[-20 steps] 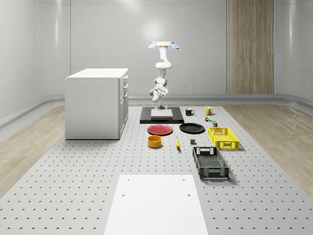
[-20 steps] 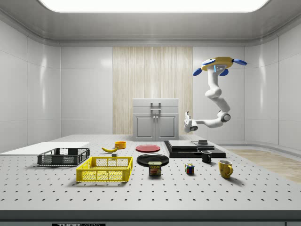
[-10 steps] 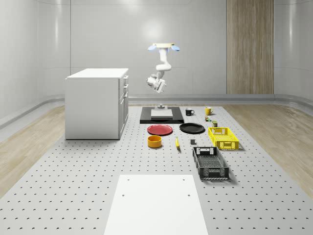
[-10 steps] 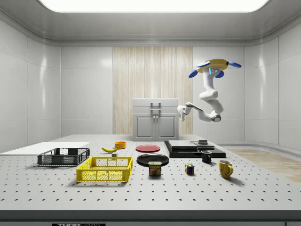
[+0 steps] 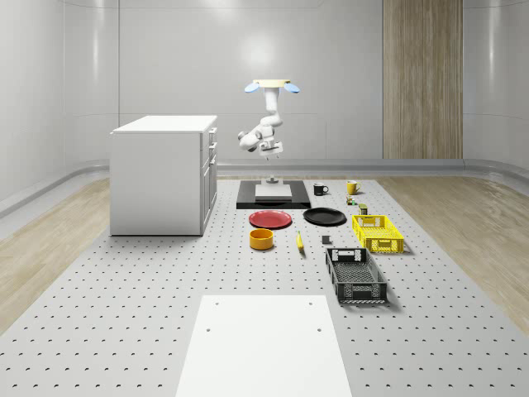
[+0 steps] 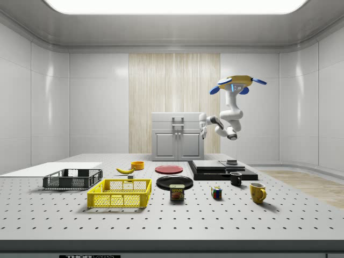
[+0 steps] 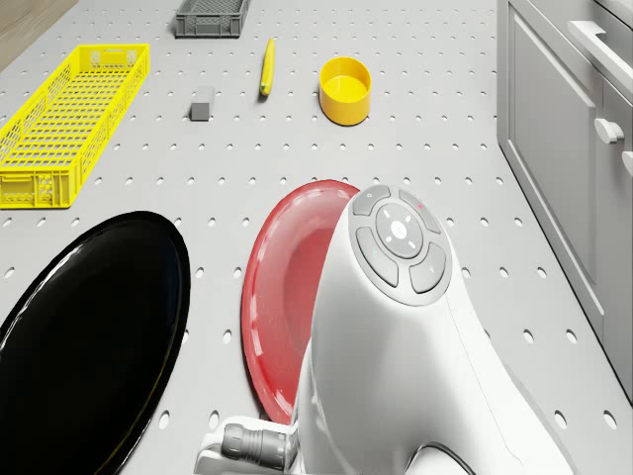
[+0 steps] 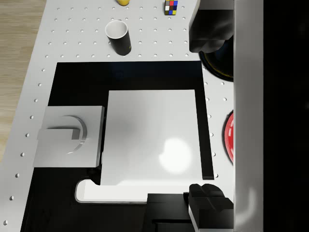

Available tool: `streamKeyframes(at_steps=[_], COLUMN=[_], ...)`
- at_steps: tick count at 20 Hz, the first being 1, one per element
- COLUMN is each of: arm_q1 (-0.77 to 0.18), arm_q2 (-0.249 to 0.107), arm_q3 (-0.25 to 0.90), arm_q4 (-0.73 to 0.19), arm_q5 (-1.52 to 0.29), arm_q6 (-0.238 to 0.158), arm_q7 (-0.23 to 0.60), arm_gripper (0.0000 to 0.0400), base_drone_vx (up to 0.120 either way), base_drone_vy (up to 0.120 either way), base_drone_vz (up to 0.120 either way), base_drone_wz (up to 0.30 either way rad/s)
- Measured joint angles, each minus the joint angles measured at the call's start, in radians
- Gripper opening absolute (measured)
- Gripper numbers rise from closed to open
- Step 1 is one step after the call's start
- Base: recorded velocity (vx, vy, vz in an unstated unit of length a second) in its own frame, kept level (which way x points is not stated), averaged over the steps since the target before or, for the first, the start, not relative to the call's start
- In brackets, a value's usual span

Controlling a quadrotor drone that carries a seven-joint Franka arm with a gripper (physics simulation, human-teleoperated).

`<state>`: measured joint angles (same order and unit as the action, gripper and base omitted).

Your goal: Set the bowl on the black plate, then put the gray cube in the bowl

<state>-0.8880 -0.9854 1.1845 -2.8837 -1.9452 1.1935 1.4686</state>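
The yellow bowl (image 5: 262,239) sits untouched on the table just in front of the red plate (image 5: 270,219), with the black plate (image 5: 324,217) beside that plate, while the hovering drone (image 5: 270,85) has sunk lower over the black base (image 5: 273,198) behind it, folding its gripper (image 5: 245,139) upward, finger spread unclear, so grasping hasn't begun.

The whole-scene view looks down the tabletop (image 5: 124,314) from its near end; the side view faces across it, low. Drone and wrist views look steeply down from close, sharing the red plate (image 7: 287,297).
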Motion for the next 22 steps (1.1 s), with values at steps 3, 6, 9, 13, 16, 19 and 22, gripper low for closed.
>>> streamKeyframes(at_steps=[3, 6, 9, 13, 16, 19, 22], arm_q1=[-0.060, -0.099, -0.124, -0.146, -0.158, -0.167, -0.174], arm_q2=[-0.026, -0.049, -0.069, -0.093, -0.110, -0.127, -0.143], arm_q3=[0.029, 0.048, 0.062, 0.076, 0.084, 0.091, 0.097], arm_q4=[-0.008, -0.011, -0.012, -0.012, -0.011, -0.010, -0.009], arm_q5=[-0.026, -0.037, -0.038, -0.033, -0.026, -0.019, -0.011], arm_q6=[-0.021, -0.028, -0.026, -0.016, -0.006, 0.007, 0.020], arm_q7=[0.040, 0.066, 0.084, 0.101, 0.110, 0.118, 0.124], arm_gripper=[0.0400, 0.0400, 0.0400, 0.0400, 0.0400, 0.0400, 0.0400], base_drone_vx=[0.120, 0.120, 0.120, 0.120, 0.120, 0.120, 0.120], base_drone_vy=[0.000, 0.000, 0.000, 0.000, 0.000, 0.000, 0.000], base_drone_vz=[0.000, 0.000, 0.000, -0.050, -0.120, -0.120, -0.120], base_drone_wz=[0.000, 0.000, 0.000, 0.000, 0.000, 0.000, 0.000])
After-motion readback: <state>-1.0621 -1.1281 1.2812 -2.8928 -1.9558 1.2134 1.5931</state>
